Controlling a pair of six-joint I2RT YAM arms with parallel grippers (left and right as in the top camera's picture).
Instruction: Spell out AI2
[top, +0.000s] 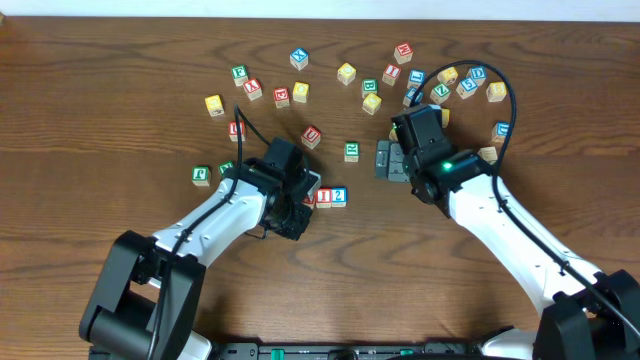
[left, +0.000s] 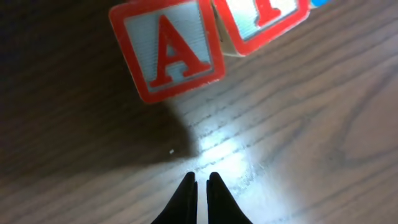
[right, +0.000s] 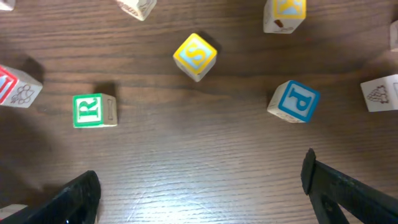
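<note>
Three cubes lie in a row on the table: the red "A" cube, the red "I" cube touching its right side, and the blue "2" cube at the row's right end. From overhead the "I" cube shows, while the "A" is mostly hidden under my left gripper. In the left wrist view that gripper is shut and empty, its tips a short gap in front of the "A". My right gripper stands open over bare wood, with nothing between its fingers.
Several loose letter cubes lie across the back of the table. Ahead of the right gripper are a green "R" cube, a yellow "S" cube and a blue "P" cube. A green cube and a red cube lie behind the row.
</note>
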